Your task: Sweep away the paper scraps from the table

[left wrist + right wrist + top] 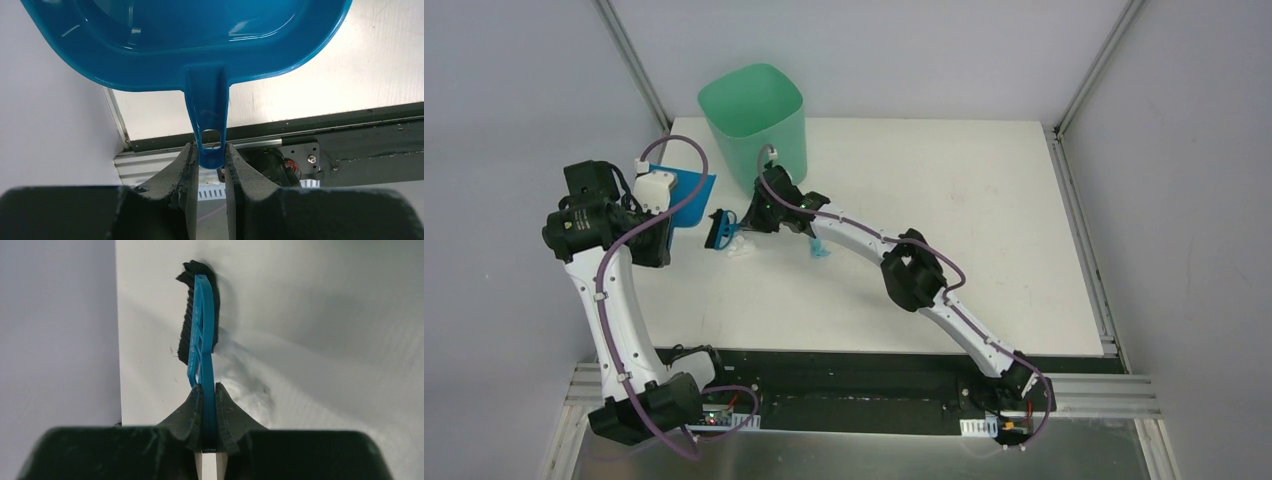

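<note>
paper scraps [247, 390] lie beside right fingers [227, 415] clamping brush [200, 325], left fingers [182, 170] clamping dustpan [200, 45].

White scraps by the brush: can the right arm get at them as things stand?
Probably yes: the scraps lie right beside the brush clamped in the right gripper, with nothing between them; the dustpan is held off on the brush's other side.

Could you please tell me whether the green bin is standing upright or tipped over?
Upright: in the top view the green bin stands with its open mouth facing up.
</note>
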Robot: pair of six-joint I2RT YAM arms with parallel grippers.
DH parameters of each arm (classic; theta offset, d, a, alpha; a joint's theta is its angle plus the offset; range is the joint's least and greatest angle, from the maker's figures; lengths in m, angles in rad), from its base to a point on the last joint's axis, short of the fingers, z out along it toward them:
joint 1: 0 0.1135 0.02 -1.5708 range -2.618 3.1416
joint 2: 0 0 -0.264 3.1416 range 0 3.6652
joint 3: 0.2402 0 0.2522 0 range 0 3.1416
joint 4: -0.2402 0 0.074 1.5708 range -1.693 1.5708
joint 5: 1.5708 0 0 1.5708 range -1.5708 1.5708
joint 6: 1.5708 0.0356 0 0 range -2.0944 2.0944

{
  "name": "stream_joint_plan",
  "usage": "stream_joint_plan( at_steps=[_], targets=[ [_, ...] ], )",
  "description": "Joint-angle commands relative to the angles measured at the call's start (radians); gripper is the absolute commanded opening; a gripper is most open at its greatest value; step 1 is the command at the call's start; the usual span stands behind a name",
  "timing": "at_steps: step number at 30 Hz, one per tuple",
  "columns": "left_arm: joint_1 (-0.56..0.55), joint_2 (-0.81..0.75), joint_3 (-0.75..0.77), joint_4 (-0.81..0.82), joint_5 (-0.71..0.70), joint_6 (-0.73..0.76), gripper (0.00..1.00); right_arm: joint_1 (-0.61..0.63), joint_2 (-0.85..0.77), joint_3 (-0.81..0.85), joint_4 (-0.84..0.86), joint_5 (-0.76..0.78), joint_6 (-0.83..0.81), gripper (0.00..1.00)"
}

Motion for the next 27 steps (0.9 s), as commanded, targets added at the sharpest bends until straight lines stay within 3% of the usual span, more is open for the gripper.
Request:
stream_joint_plan(
  at_steps=[1, 8, 12, 16, 19, 23, 27],
  targets=[
    [0.004, -0.048, -0.023, 0.008, 0.033, 0.029, 0.07, -0.007, -0.167, -0.181, -0.219, 0.034, 0.106, 0.00],
    [0.005, -0.080, -0.079, 0.011, 0.064, 0.093, 0.07, -0.052, -0.476, -0.625, -0.149, 0.023, 0.061, 0.00],
    [0.005, -0.066, -0.116, 0.015, 0.094, 0.141, 0.07, -0.139, -0.736, -0.958, -0.029, 0.007, -0.023, 0.00],
    [0.005, -0.039, -0.120, -0.011, 0.187, 0.245, 0.08, -0.254, -0.909, -1.164, -0.021, 0.007, -0.173, 0.00],
    [0.002, -0.029, -0.137, -0.005, 0.210, 0.301, 0.08, -0.344, -0.976, -1.249, -0.016, -0.027, -0.261, 0.00],
    [-0.040, 0.009, -0.165, -0.040, 0.242, 0.372, 0.07, -0.402, -1.062, -1.286, -0.003, -0.203, -0.431, 0.00],
    [-0.198, 0.032, -0.228, -0.027, 0.201, 0.369, 0.07, -0.482, -1.179, -1.278, -0.021, -0.317, -0.517, 0.00]
  ],
)
